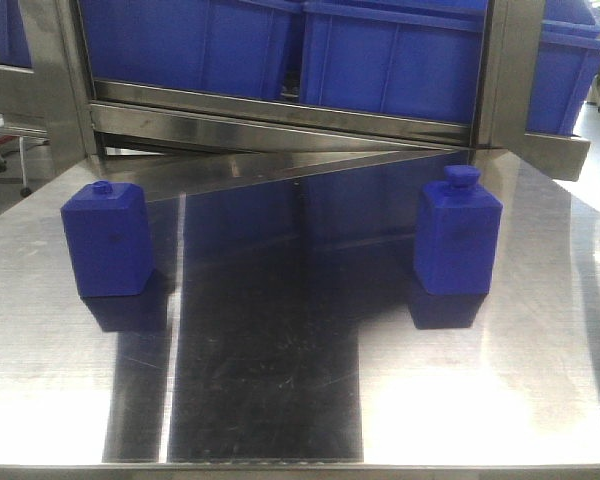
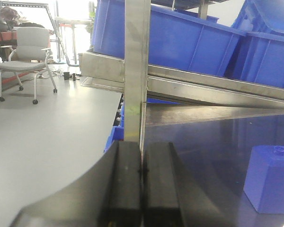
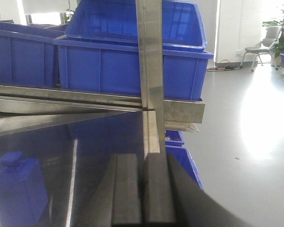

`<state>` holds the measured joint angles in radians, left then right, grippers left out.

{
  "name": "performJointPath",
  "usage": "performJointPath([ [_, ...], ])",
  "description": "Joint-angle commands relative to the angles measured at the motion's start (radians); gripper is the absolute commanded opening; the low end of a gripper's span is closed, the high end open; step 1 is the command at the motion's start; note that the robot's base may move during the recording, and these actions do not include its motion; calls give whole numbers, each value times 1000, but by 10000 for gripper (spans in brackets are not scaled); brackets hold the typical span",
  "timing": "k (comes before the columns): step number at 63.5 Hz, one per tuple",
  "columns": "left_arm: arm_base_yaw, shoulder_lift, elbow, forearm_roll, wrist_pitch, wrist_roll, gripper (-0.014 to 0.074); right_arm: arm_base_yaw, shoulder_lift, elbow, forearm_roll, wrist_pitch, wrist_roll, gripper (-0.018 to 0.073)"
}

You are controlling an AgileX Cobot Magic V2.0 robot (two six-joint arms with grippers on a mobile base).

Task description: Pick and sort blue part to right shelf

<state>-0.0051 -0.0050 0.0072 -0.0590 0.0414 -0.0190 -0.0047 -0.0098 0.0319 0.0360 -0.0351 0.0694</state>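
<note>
The blue part (image 1: pixel 458 237), a bottle-shaped block with a chunky cap, stands upright on the steel table at the right. It also shows at the lower left of the right wrist view (image 3: pixel 16 191). A squatter blue block with a small knob (image 1: pixel 107 240) stands at the left, and shows in the left wrist view (image 2: pixel 270 178). My left gripper (image 2: pixel 142 172) is shut and empty, left of the squat block. My right gripper (image 3: pixel 143 182) is shut and empty, right of the blue part. The steel shelf (image 1: pixel 280 120) with blue bins (image 1: pixel 390 60) stands behind the table.
The steel table (image 1: pixel 280 400) is shiny and reflective. Upright shelf posts (image 2: pixel 136 71) (image 3: pixel 150 56) stand ahead of each gripper. More blue bins (image 3: pixel 180 156) sit low by the table's right edge. An office chair (image 2: pixel 28 56) stands on the floor at far left.
</note>
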Motion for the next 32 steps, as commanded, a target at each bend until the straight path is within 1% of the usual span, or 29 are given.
performJointPath([
  [1, 2, -24, 24, -8, -80, -10, 124, 0, -23, -22, 0, -90, -3, 54],
  [32, 2, -24, 24, -8, -80, -10, 124, 0, -23, -23, 0, -97, -3, 54],
])
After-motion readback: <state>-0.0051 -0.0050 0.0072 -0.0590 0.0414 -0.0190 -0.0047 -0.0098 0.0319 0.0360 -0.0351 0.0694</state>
